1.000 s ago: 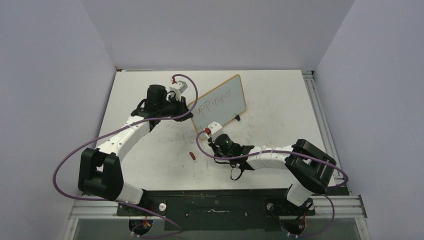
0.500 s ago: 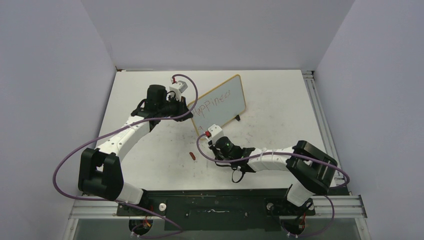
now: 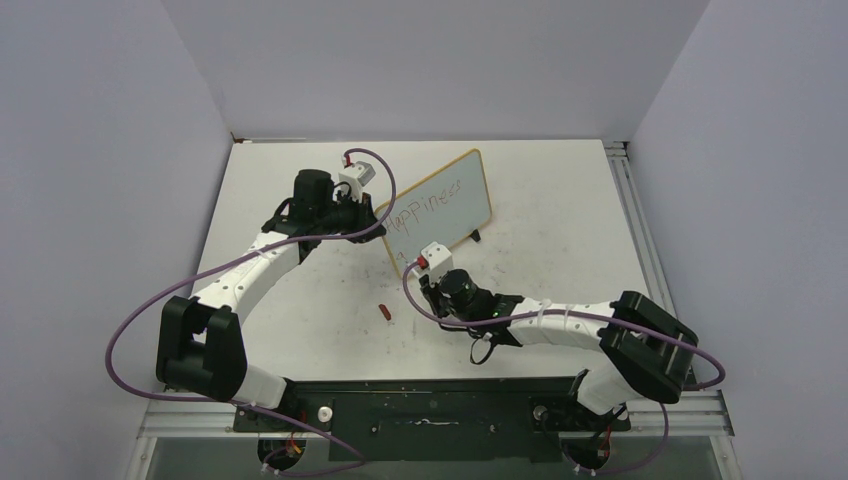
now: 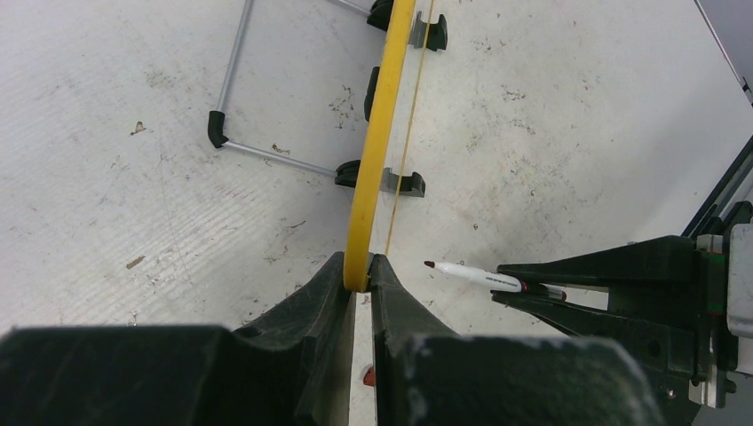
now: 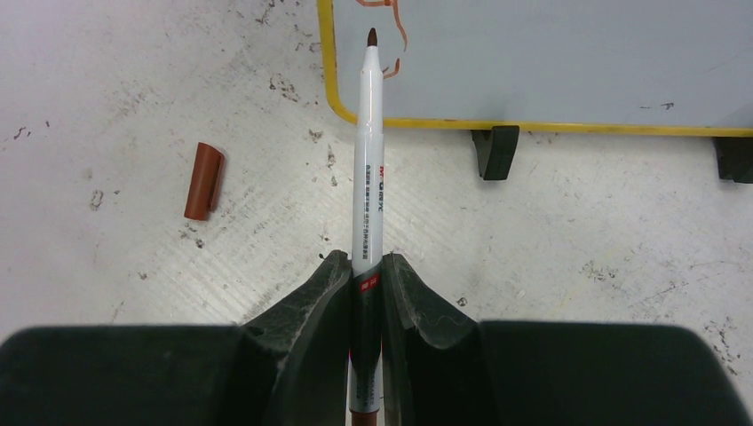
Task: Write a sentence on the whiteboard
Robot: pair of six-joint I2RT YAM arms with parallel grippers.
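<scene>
holding the whiteboard [image 3: 462, 218] steady, i have the left gripper [image 4: 358, 271] clenched on its yellow side frame so it resists pen pressure. the right gripper [image 5: 367, 266] grasps the marker [image 5: 366, 169], tip just off the whiteboard's lower corner, below line 1 of the sentence [image 3: 428, 205].

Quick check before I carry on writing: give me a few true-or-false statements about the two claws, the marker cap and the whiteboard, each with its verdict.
1. The left claw is clamped on the yellow frame of the whiteboard. True.
2. The right claw is empty. False: it is shut on the marker.
3. The cap is off the marker and lies on the table. True.
4. The whiteboard lies flat on the table. False: it stands propped on its black feet.
5. The whiteboard is blank. False: it carries red lettering.
</scene>
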